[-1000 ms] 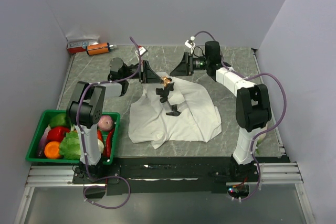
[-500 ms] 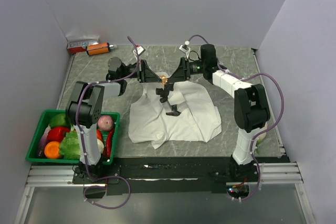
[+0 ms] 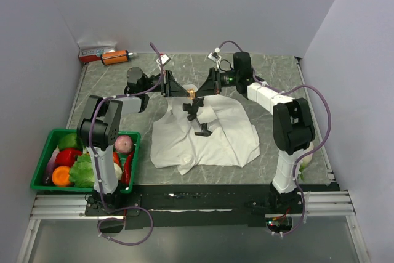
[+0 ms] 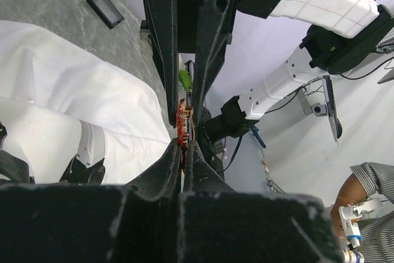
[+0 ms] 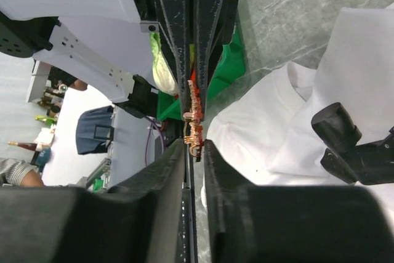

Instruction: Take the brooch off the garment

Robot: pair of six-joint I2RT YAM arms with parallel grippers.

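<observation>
Nearest me, by the left arm's base, a green basket (image 3: 43, 161) of vegetables is sitting off to the side, playing no part in this. Past it the garment (image 3: 215, 137) is lying rumpled across the middle of the surface (image 3: 283, 69), its black print showing. Its far edge seems to be lying flat, well below the two arms meeting above it. There the brooch (image 5: 192, 112) is hanging in the air between them, stretched like a short orange-red chain from one set of fingertips to the other. The left end effector (image 4: 183, 152) is clamped fully shut on one end of it, I would say to hold the piece steady and keep it up where the other arm can reach it. The right end effector (image 5: 194, 152) is facing it head-on, with its jaws standing only narrowly apart astride the opposite end. I cannot tell whether they are actually pinching the brooch, but the pin is free of the cloth. To my eye this opposed hold is setting up a hand-over of the brooch from left to right. At the far left corner an orange bottle (image 3: 115, 57) is lying well apart.
</observation>
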